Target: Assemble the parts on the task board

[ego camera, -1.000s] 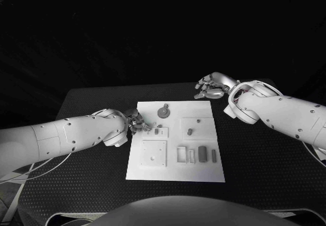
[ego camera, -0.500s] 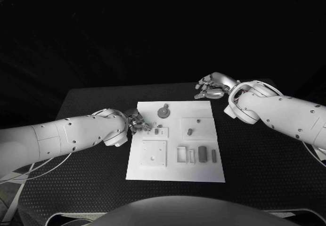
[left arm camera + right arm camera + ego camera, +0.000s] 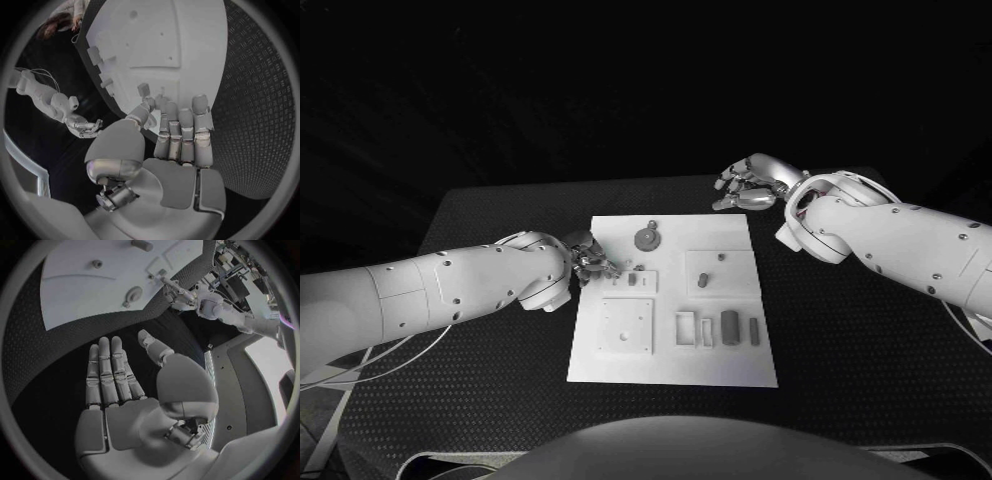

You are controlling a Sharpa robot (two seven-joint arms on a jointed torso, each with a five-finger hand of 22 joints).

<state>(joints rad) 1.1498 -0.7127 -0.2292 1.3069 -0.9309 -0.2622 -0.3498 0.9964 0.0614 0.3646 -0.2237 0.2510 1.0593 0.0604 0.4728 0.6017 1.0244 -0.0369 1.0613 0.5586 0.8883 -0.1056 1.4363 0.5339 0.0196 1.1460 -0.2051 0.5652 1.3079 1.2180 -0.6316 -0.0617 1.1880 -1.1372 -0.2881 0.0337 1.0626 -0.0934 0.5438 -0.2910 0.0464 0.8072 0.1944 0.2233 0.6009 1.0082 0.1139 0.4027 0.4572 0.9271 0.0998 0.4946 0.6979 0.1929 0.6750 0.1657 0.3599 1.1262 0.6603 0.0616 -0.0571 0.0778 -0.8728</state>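
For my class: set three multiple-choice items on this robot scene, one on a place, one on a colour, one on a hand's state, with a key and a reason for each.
1. Where is the left hand?
A. at the task board's left edge
B. off the table
C. on the board's near corner

2. What colour is the task board?
A. black
B. white
C. blue

3. What is the right hand doing?
A. gripping a part
B. pressing the board
C. holding nothing, fingers apart

Key: A, the head view shows it at that edge; B, the board is a white plate on the black table; C, the right wrist view shows flat, empty fingers.
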